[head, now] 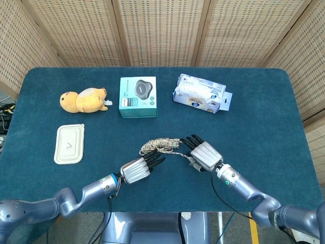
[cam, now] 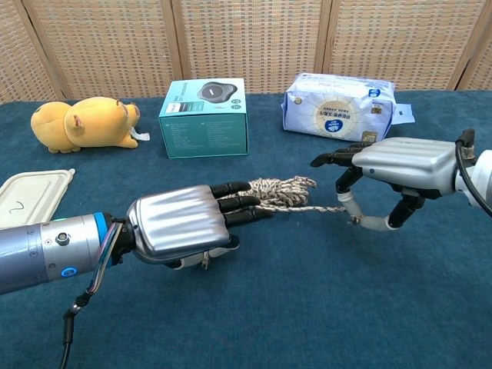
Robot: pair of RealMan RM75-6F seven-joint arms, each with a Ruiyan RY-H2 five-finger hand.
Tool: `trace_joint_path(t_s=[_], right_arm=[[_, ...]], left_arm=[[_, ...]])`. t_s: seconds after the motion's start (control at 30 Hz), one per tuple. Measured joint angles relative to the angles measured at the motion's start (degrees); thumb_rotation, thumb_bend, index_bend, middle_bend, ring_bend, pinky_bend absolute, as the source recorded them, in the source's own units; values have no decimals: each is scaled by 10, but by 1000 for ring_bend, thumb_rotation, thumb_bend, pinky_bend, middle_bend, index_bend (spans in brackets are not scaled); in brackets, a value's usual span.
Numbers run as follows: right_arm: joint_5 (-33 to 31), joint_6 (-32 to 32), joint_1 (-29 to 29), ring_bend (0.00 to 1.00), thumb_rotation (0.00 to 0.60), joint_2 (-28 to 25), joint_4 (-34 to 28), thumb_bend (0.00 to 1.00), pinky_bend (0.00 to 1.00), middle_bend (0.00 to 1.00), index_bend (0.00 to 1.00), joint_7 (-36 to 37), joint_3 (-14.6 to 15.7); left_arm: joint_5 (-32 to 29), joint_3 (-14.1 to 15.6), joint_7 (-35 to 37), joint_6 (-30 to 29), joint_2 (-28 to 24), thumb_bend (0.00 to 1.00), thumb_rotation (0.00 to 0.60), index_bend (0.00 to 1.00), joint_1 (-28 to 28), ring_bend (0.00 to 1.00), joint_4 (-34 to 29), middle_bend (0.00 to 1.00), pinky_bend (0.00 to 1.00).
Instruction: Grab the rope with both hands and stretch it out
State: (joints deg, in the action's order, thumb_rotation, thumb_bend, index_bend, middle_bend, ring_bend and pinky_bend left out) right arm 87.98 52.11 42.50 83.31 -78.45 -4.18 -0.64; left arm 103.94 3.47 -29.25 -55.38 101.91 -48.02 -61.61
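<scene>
Rope (cam: pixel 280 189): soft, light, bunched; take hold at opposite ends.
Left hand (cam: pixel 181 224): over rope's near end; hold unclear.
Right hand (cam: pixel 384 171): pinches thin strand.

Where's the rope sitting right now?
The rope lies bunched near the table's front centre, between the left hand and the right hand, nearer the robot than the teal box; in the chest view a strand runs toward the right hand.

Overhead head view; low chest view
</scene>
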Motion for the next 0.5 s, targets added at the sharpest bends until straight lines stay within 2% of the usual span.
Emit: trace_joint_path(t_s=[0.33,0.5], right_arm=[[-1,-1,0,0,600,1,1,498,0,29,658,0,-1],[-1,0,0,0,600,-1,-1,498,0,29,658,-1,-1]], left_arm=[[-5,3,-3,0,-2,421,600,533,-1,0,-3,0,0],[-8,3,-3,1,1,422,600,602,-2,0,-2,0,0]])
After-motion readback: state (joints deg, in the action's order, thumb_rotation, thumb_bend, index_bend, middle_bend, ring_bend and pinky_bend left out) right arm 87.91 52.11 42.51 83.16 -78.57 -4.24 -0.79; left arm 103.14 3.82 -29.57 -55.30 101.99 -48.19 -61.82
